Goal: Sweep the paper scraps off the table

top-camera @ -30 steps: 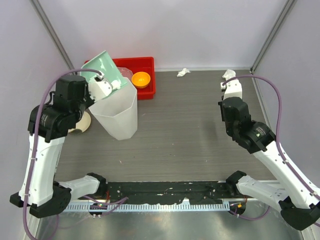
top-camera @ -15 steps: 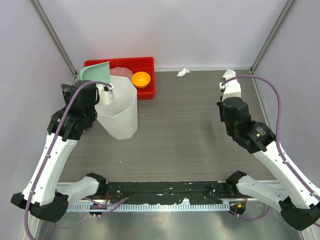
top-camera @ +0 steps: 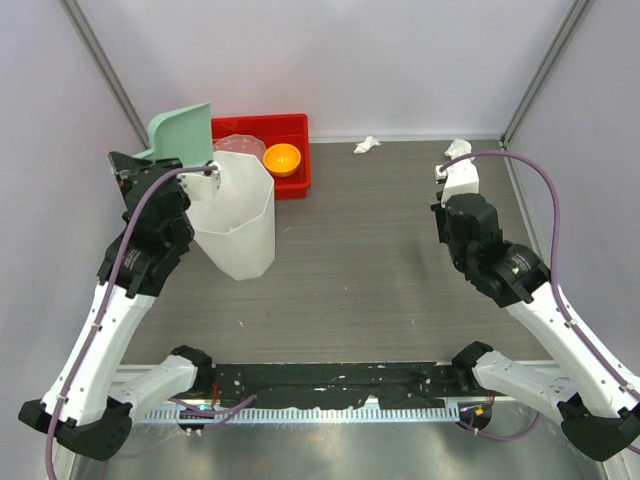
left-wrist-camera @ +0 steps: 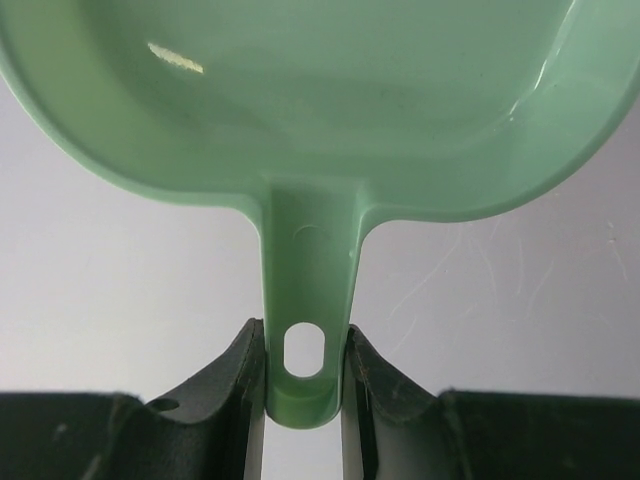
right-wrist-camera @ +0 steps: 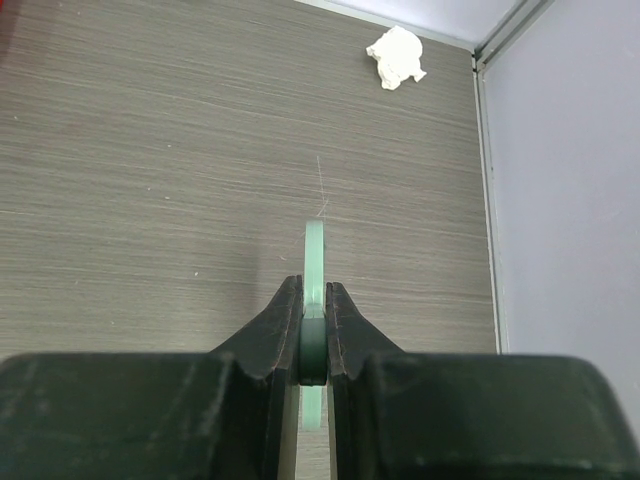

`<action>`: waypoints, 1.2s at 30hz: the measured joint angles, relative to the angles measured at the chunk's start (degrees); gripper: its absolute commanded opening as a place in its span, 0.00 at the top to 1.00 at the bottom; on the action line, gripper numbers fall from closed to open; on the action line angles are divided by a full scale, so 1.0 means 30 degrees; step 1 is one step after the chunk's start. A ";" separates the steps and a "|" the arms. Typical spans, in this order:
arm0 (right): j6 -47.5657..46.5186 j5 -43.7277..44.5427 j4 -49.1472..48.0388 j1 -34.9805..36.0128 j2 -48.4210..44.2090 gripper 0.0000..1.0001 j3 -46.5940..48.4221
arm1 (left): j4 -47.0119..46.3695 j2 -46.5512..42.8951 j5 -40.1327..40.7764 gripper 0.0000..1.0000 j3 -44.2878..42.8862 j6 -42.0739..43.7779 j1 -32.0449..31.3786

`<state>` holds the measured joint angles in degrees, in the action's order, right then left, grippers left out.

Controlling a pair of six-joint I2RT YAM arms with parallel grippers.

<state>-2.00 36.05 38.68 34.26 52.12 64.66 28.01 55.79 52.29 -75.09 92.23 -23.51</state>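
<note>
My left gripper (left-wrist-camera: 304, 345) is shut on the handle of a pale green dustpan (left-wrist-camera: 320, 90). In the top view the dustpan (top-camera: 181, 131) is held upright above the far-left rim of the white faceted bin (top-camera: 240, 220), with my left gripper (top-camera: 203, 176) just below it. My right gripper (right-wrist-camera: 315, 300) is shut on a thin pale green tool (right-wrist-camera: 315, 250) seen edge-on, high over the table (top-camera: 380, 260) at the far right (top-camera: 458, 186). Two paper scraps lie by the back edge, one (top-camera: 367, 144) near the middle and one (top-camera: 457, 148) ahead of my right gripper, also in the right wrist view (right-wrist-camera: 396, 56).
A red tray (top-camera: 297, 127) stands at the back left behind the bin, holding an orange bowl (top-camera: 282, 158) and a clear pinkish cup (top-camera: 238, 146). Metal rails and grey walls bound the table on the back and sides.
The left arm has swung the dustpan from a tilt over the bin's mouth back to the left and upright. The right arm has hardly moved.
</note>
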 measured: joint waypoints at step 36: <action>-1.6327 -1.3865 -1.6109 -0.4000 2.7401 0.99 1.6160 | 1.3486 0.3104 -1.6254 1.00 -1.0819 -2.4604 0.0007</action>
<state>-50.98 -5.54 -9.65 22.26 134.32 113.14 68.47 65.10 3.53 -107.55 18.41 -23.49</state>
